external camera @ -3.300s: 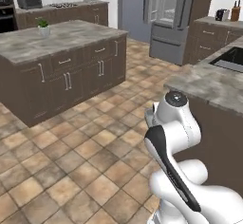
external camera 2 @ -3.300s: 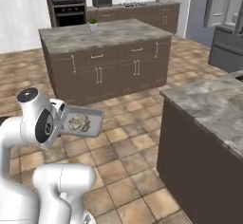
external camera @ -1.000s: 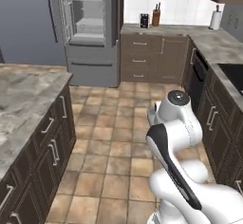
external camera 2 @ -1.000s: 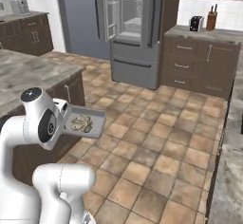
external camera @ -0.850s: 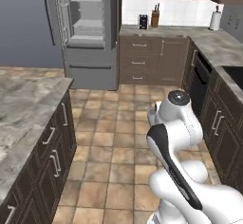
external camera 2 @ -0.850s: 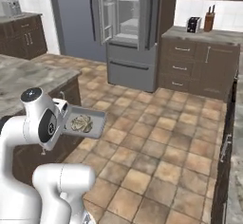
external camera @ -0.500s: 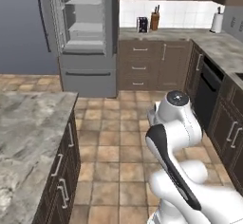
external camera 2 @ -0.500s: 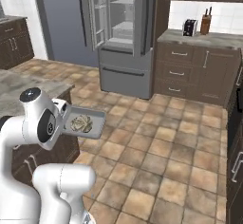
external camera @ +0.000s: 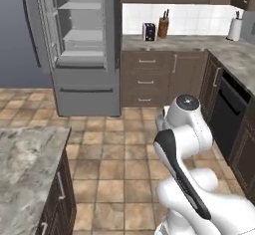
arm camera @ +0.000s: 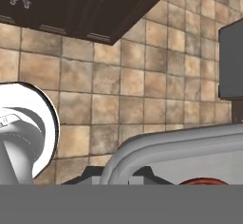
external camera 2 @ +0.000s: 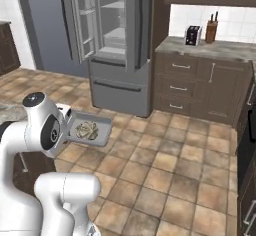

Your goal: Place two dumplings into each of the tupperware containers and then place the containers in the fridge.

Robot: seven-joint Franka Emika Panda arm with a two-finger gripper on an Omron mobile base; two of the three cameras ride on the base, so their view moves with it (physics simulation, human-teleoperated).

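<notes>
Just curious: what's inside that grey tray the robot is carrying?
Beige dumplings lie in the tupperware container. Their exact count is unclear, and the arm hides the tray's near end.

Domestic kitchen, open grey fridge (external camera: 82, 45), brown wooden cabinets (external camera: 164, 77), stone-topped island (external camera: 174, 42), toaster (external camera: 148, 31), knife block (external camera: 163, 27), tiled floor (external camera: 114, 164).

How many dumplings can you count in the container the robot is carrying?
2: the dumplings lie touching, side by side, in the middle of the tupperware container held beside the arm. The arm may hide more.
</notes>
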